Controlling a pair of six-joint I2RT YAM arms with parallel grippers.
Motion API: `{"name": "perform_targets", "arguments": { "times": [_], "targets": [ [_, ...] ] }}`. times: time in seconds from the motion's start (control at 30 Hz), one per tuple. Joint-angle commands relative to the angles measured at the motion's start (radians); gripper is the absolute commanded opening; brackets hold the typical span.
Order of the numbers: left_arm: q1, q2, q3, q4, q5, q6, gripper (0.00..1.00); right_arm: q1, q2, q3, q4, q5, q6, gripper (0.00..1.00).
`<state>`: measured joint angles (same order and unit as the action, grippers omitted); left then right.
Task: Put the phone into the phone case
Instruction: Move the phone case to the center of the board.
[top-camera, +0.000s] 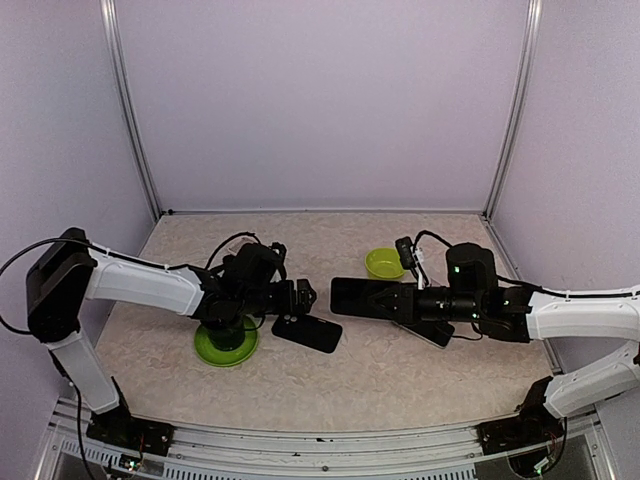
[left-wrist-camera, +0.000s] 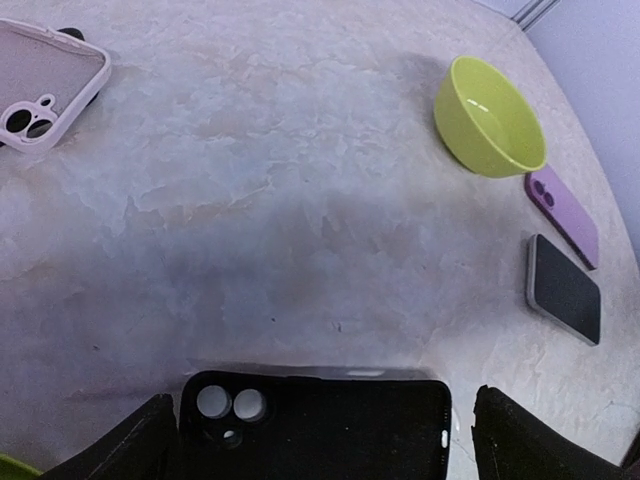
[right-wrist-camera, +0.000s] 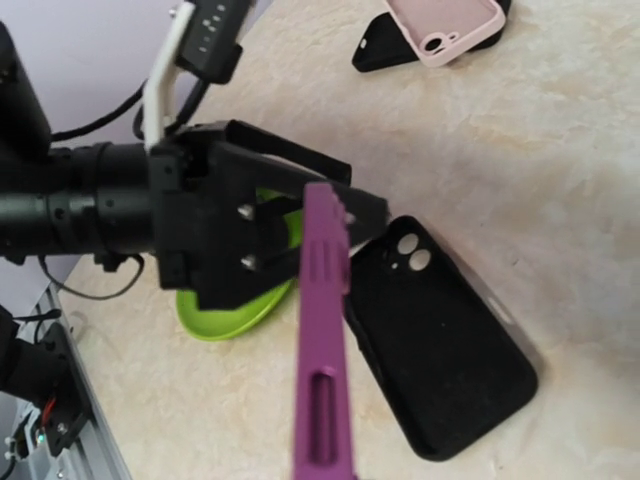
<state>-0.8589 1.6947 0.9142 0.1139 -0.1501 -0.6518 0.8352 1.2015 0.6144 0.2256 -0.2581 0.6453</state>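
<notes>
Left claw gapes wide over the black case; right claw clamps the purple phone.

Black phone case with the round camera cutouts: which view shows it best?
The right wrist view: the black phone case with round camera cutouts lies nearly whole in frame, its cutouts clear. The left wrist view crops it at the bottom edge, cutting off one long side. The top external view shows it small and dark.
</notes>
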Motion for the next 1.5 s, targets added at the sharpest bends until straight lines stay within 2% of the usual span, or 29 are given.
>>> {"name": "perform_targets", "arguments": {
  "times": [0.0, 0.23, 0.5, 0.8, 1.2, 1.47],
  "targets": [
    [-0.038, 0.079, 0.11, -0.19, -0.119, 0.042, 0.99, -0.005, -0.007, -0.002, 0.018, 0.023, -0.015, 0.0],
    [-0.066, 0.172, 0.201, -0.32, -0.192, 0.039, 0.99, -0.005, -0.023, -0.003, -0.005, 0.037, -0.026, 0.0],
    [-0.057, 0.212, 0.203, -0.348, -0.175, 0.023, 0.99, -0.005, -0.062, -0.01, -0.052, 0.088, -0.031, 0.0],
    [-0.048, 0.199, 0.154, -0.25, 0.023, -0.005, 0.99, -0.005, -0.108, 0.004, -0.118, 0.152, -0.042, 0.0],
    [-0.065, 0.167, 0.086, -0.124, 0.156, -0.051, 0.99, -0.013, -0.108, 0.036, -0.219, 0.21, 0.036, 0.0],
    [-0.076, 0.139, 0.009, 0.026, 0.242, -0.094, 0.99, -0.07, -0.068, 0.007, -0.228, 0.123, 0.105, 0.0]
  ]
}}
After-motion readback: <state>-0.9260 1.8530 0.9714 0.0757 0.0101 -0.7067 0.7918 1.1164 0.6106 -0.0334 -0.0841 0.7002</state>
